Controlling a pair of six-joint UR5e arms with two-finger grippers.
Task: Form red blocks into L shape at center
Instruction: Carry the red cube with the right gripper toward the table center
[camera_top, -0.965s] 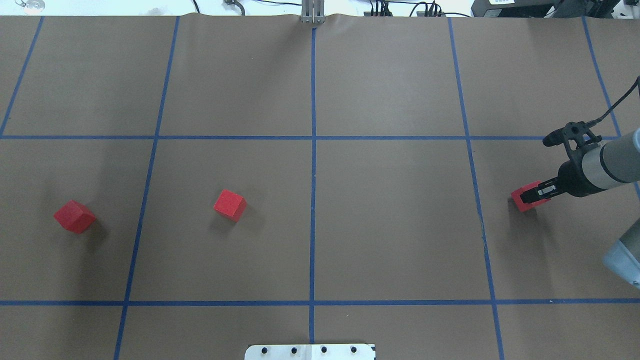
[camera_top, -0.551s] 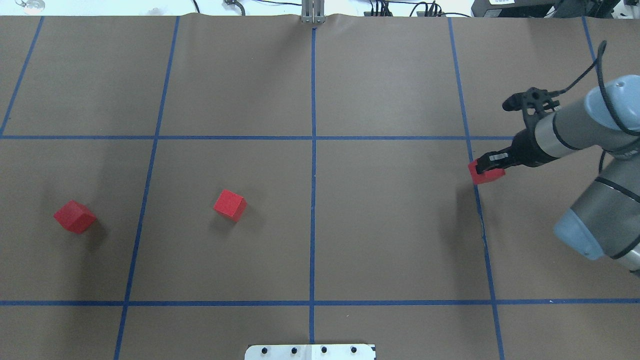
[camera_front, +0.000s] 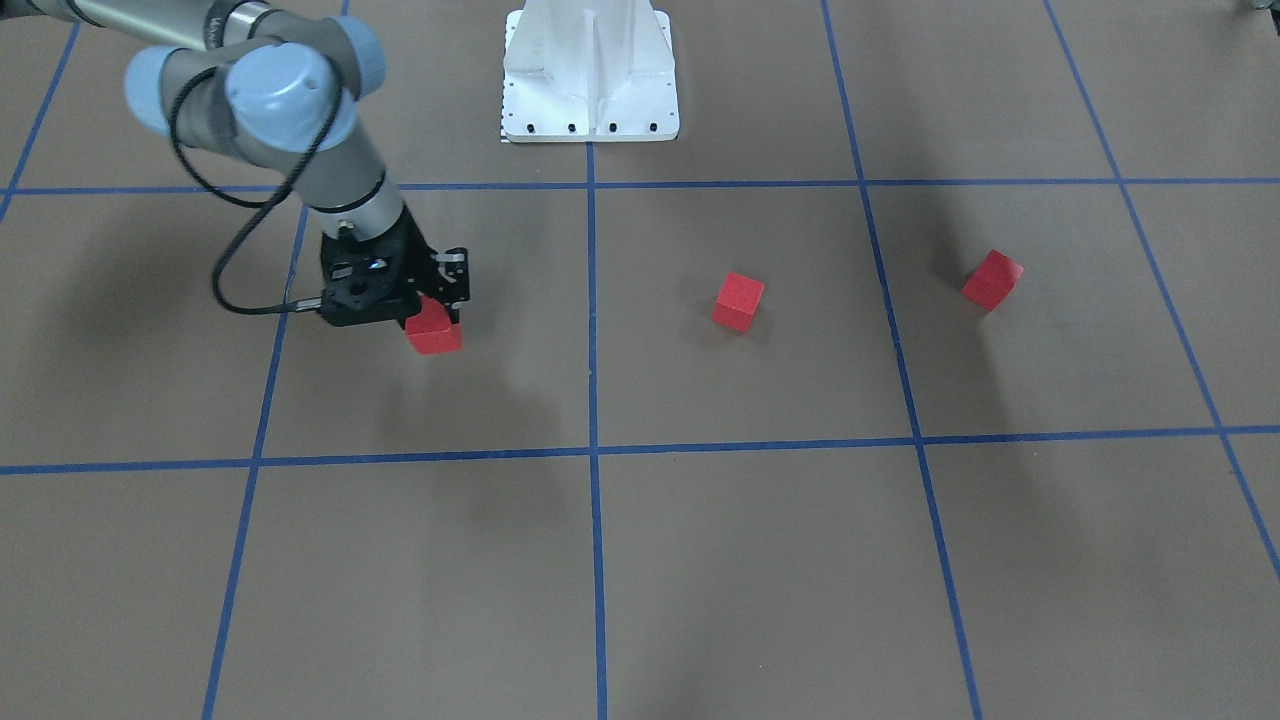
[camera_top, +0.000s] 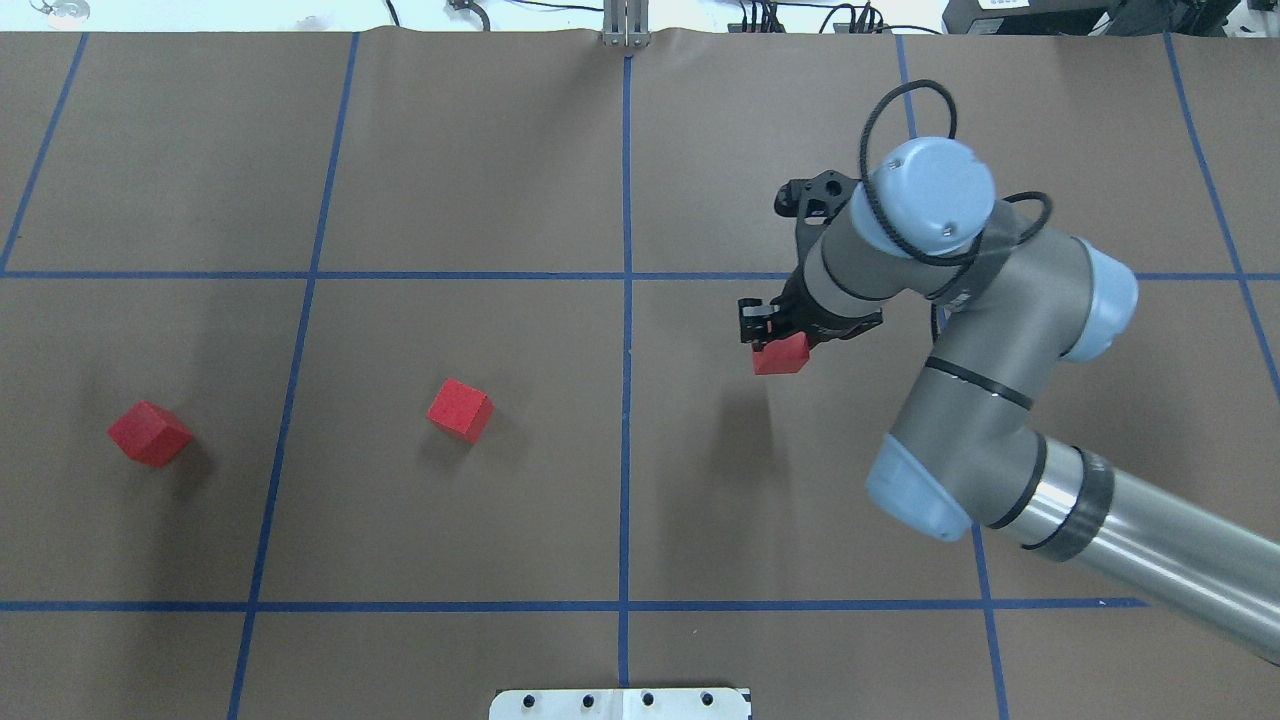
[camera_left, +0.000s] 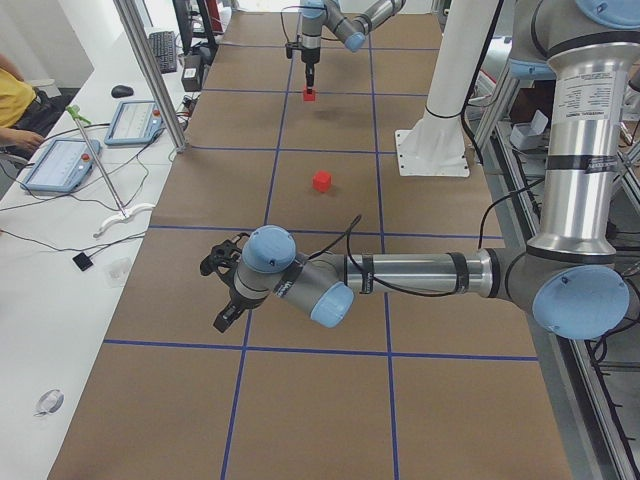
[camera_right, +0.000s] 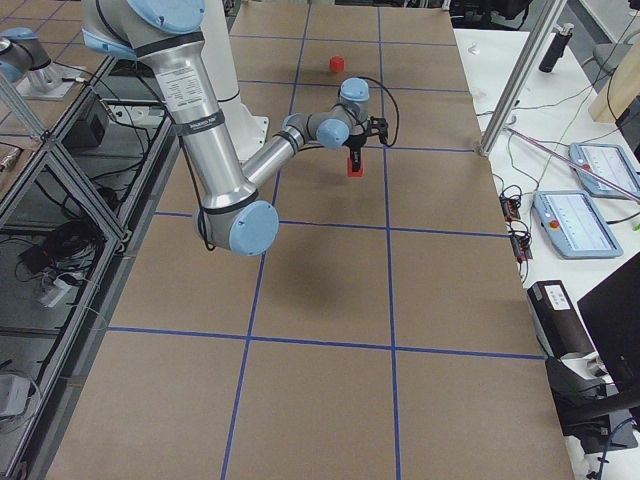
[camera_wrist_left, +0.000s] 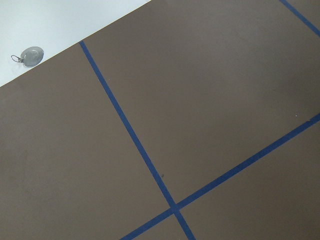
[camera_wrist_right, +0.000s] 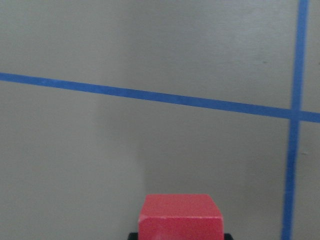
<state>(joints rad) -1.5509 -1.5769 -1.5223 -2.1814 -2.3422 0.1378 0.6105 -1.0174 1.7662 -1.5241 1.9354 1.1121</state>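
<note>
One red block (camera_top: 781, 356) hangs above the surface (camera_top: 800, 520), right of the center (camera_top: 626, 440), pinched between the closed right fingers (camera_top: 760, 330); released from that height it could tumble askew, spoiling the L. Whether the left fingers (camera_left: 228, 315) are parted, I cannot tell

Finding: my right claw (camera_top: 775, 345), clamped on one red block (camera_top: 781, 355), has travelled toward the centre tape line (camera_top: 626, 400). It started beyond the outer grid line (camera_top: 990, 650), crossed it, and now hangs in the square beside the centre tape line. The block, earlier on the tabletop (camera_top: 800, 520), now casts a separate shadow.
</note>
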